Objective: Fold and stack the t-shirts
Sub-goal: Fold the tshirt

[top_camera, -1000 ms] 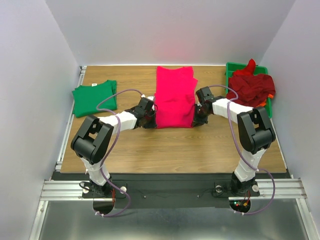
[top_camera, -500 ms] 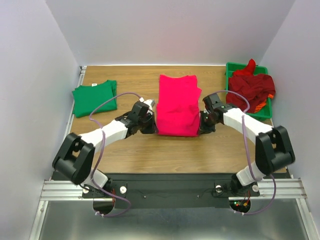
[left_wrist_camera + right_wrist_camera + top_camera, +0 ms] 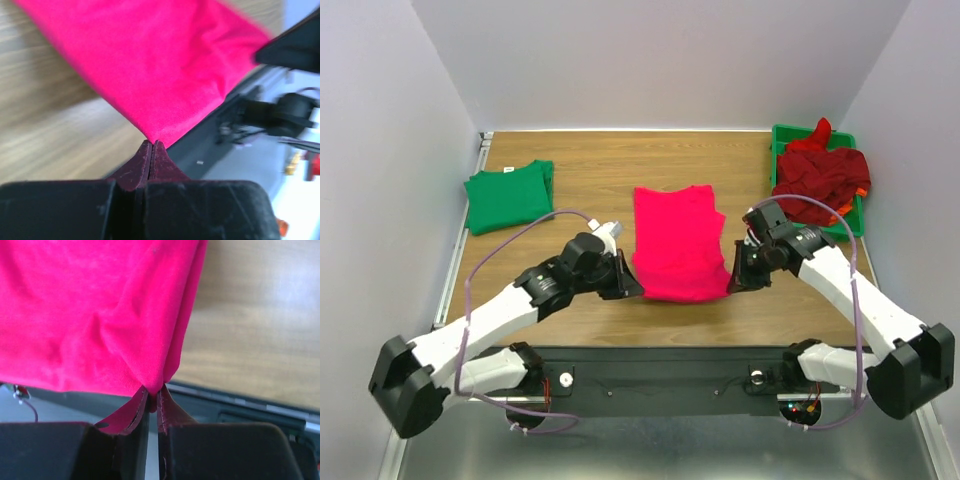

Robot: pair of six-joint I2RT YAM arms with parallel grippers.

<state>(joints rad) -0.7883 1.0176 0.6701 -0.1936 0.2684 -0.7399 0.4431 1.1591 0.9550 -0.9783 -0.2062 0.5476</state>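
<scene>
The bright pink-red t-shirt is stretched over the middle of the table, its near edge lifted. My left gripper is shut on its near left corner. My right gripper is shut on the near right corner. A folded green t-shirt lies flat at the far left. Dark red t-shirts are piled at the far right, with a bit of orange cloth showing under them.
A green plastic tray at the far right holds the dark red pile. The black front rail runs along the table's near edge. Bare wood shows between the green and pink shirts.
Both grippers have pulled the pink-red shirt toward the near edge of the table. The arms have drawn back and up and the shirt's far edge has slid away from the back wall.
</scene>
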